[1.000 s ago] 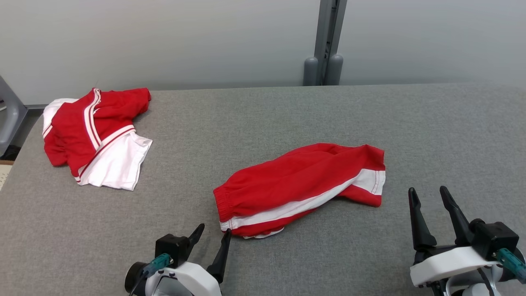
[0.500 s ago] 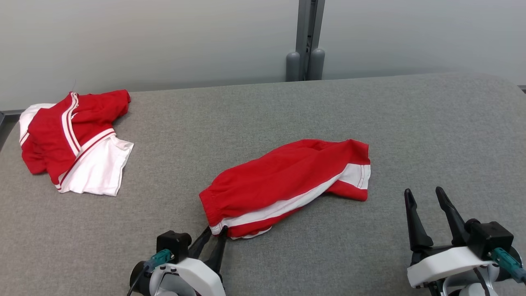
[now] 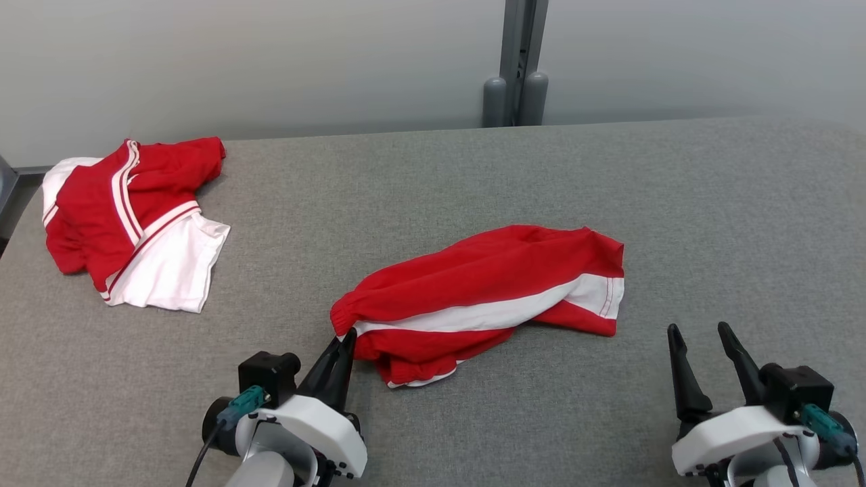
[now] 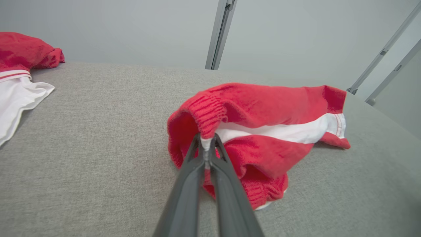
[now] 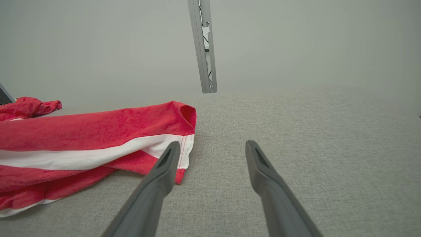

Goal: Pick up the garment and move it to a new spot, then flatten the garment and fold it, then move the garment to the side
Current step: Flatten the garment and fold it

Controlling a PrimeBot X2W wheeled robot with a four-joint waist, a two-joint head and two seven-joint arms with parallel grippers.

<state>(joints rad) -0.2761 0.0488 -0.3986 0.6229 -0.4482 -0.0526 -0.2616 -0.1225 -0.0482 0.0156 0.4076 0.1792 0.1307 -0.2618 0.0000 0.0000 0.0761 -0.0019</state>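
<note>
Left gripper [image 3: 345, 336] has its fingers clenched tight on the elastic hem of the red garment [image 3: 487, 284], right where the white stripe ends, and the cloth bunches up at the fingertips. The rest of the garment lies crumpled mid-way across the grey table [image 3: 473, 176]. The right gripper [image 3: 698, 331] hovers with fingers spread, holding nothing, near the garment's other end but clear of it. A second red-and-white garment [image 3: 128, 216] sits at the far left corner.

White wrist housings [image 3: 318, 426], black tapered fingers [image 3: 684, 379], teal connectors [image 3: 247, 399]
</note>
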